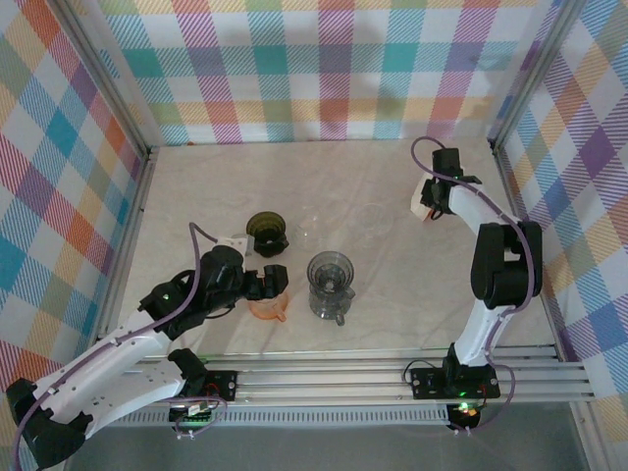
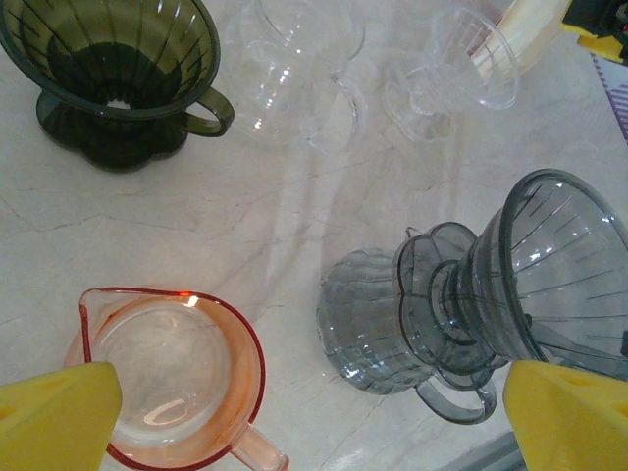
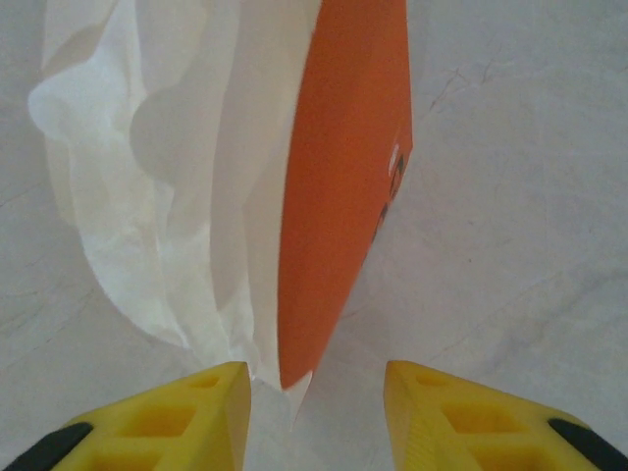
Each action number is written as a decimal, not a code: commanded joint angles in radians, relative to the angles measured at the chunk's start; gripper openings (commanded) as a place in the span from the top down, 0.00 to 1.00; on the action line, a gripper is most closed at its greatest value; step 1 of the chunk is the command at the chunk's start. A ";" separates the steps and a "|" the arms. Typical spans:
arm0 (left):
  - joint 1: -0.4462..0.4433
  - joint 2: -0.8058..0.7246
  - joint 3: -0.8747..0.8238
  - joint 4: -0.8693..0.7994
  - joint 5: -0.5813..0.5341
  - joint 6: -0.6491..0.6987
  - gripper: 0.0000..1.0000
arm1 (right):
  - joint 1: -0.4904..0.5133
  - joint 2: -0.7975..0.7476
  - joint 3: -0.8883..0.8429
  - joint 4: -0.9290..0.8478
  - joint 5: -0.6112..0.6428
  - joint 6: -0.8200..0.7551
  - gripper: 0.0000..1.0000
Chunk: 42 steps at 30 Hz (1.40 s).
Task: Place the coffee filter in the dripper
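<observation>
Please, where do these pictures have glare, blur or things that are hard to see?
Left wrist view: a bright glint on the rim of the pink server, the clear dripper almost lost against the pale table, the yellow fingertips blurred. Right wrist view: the white filters very near and soft, faint shadows in their folds. Top view: light even, no hard shadows.

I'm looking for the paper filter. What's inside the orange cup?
Nothing that I can see: the orange cup looks empty, its clear bottom showing. A yellow finger covers its near-left edge, so that bit is hidden.
</observation>
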 commanded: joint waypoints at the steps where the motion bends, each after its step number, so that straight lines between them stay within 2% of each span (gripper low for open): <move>1: -0.006 0.018 -0.010 0.038 0.017 0.015 0.00 | -0.007 0.039 0.033 0.012 0.016 -0.053 0.60; 12: -0.007 0.065 -0.009 0.067 0.023 0.011 0.00 | -0.007 0.030 -0.016 0.123 -0.018 -0.219 0.88; 20: -0.006 0.090 -0.013 0.083 0.035 0.003 0.00 | 0.000 -0.007 -0.079 0.190 -0.086 -0.352 0.97; 29: -0.007 0.092 -0.016 0.087 0.036 0.001 0.00 | 0.029 -0.069 -0.152 0.233 -0.180 -0.494 0.98; 36: -0.006 0.090 -0.020 0.090 0.040 -0.002 0.00 | 0.053 -0.068 -0.175 0.235 -0.170 -0.529 0.97; 38: -0.006 0.091 -0.022 0.091 0.041 -0.002 0.00 | 0.055 -0.067 -0.179 0.237 -0.162 -0.520 0.92; 42: -0.007 0.092 -0.023 0.092 0.041 -0.003 0.00 | 0.055 -0.091 -0.198 0.255 -0.152 -0.475 0.71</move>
